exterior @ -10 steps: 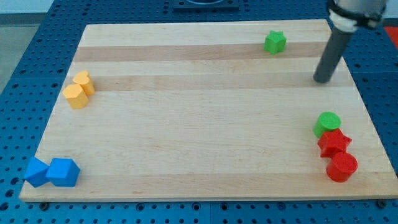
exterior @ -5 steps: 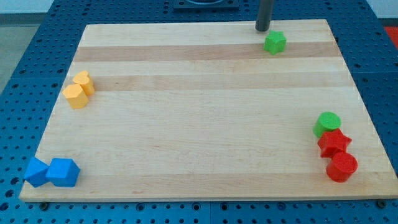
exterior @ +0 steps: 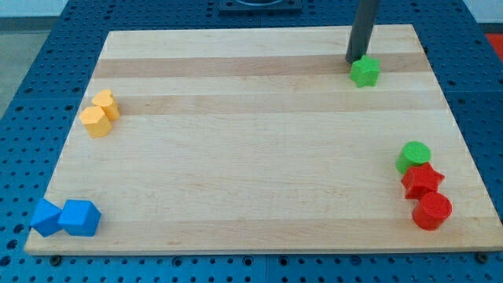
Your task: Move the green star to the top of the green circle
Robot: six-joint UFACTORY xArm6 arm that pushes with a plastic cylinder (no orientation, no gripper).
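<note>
The green star (exterior: 365, 72) lies near the view's top right of the wooden board (exterior: 251, 157). My tip (exterior: 355, 60) touches the star's upper left side. The green circle (exterior: 413, 156) sits at the view's right edge, well below the star and a little to its right.
A red star (exterior: 422, 181) and a red circle (exterior: 431, 211) sit just below the green circle. Two yellow blocks (exterior: 100, 114) lie at the view's left. Two blue blocks (exterior: 66, 218) lie at the bottom left corner.
My tip moved from the right side to above the star, then moved level down the view against it. The green star has slid down and to the right.
</note>
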